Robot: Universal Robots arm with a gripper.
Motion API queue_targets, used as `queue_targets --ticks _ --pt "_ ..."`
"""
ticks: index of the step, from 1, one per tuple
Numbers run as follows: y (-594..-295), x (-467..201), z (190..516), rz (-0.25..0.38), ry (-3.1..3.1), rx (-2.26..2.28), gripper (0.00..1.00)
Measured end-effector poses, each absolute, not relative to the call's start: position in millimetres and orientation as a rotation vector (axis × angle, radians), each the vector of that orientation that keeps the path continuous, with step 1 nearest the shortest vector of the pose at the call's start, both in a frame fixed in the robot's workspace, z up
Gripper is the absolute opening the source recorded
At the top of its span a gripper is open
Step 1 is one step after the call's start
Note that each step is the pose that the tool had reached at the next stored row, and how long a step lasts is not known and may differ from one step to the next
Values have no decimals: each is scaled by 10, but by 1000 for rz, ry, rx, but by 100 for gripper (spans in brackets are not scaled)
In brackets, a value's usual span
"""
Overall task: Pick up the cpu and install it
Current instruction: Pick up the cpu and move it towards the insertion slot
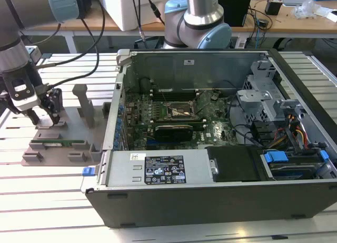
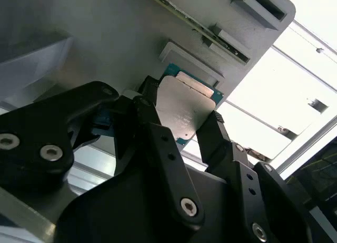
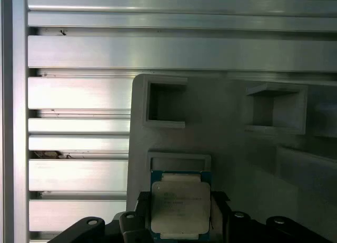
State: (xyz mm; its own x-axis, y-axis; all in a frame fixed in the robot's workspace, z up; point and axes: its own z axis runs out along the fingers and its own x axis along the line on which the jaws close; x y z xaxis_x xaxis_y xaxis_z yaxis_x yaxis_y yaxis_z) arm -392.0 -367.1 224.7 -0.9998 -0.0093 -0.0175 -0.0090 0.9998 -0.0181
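The cpu is partly covered. In the first wrist view its near edge is cut off and its two side edges disappear behind the black fingers. In the second wrist view the fingers hide the near part of its silvery top. The gripper is narrowed onto the chip, one finger pressed to each of two opposite edges. It cannot be told whether the chip rests in the shallow seat of the grey holder tray or is raised just off it. In the exterior view the gripper hangs low over the far part of that tray, at the exterior view's left. The tray lies on the slotted aluminium table, well apart from the socket. The near wall of the open computer case hides the near strip of the motherboard, and the working arm is cut off at the picture's edge. There is one cpu, one green memory stick lying in the tray's second slot from the near edge, one socket, one case and two fingers. Two square pockets show in the tray beyond the chip, and a second arm stands behind the case.
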Motion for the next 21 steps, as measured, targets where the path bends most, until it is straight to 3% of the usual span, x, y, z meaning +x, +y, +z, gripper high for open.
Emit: queue_targets --ticks 21 --pt "-3669 -3921 2717 -28 3124 -14 54"
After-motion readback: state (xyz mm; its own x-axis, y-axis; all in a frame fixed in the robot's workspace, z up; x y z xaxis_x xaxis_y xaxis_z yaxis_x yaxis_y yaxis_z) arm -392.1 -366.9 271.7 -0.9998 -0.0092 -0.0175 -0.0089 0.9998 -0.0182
